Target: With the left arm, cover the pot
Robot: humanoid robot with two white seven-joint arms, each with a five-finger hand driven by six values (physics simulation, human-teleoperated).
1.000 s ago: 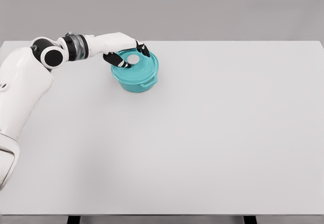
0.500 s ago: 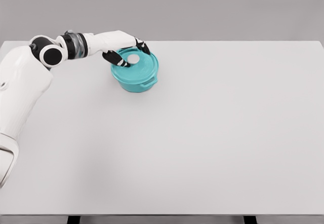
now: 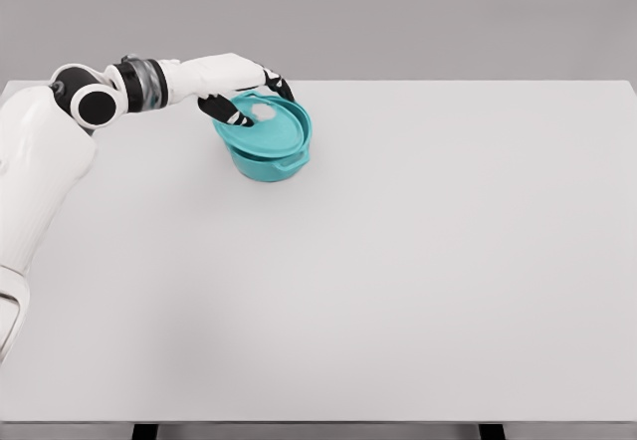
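A teal pot [image 3: 271,161] stands on the white table [image 3: 418,261] at the back left. Its teal lid [image 3: 267,129] lies on top, tilted, with the left edge raised off the rim. The lid has a white knob [image 3: 264,111] in its middle. My left hand [image 3: 251,100] reaches in from the left, with black fingertips [image 3: 235,116] curled around the knob. The right arm is out of view.
The table's far edge runs just behind the pot.
The left hand has drawn slightly back and up to the left. The lid, flat on the pot before, now tilts with its left side lifted.
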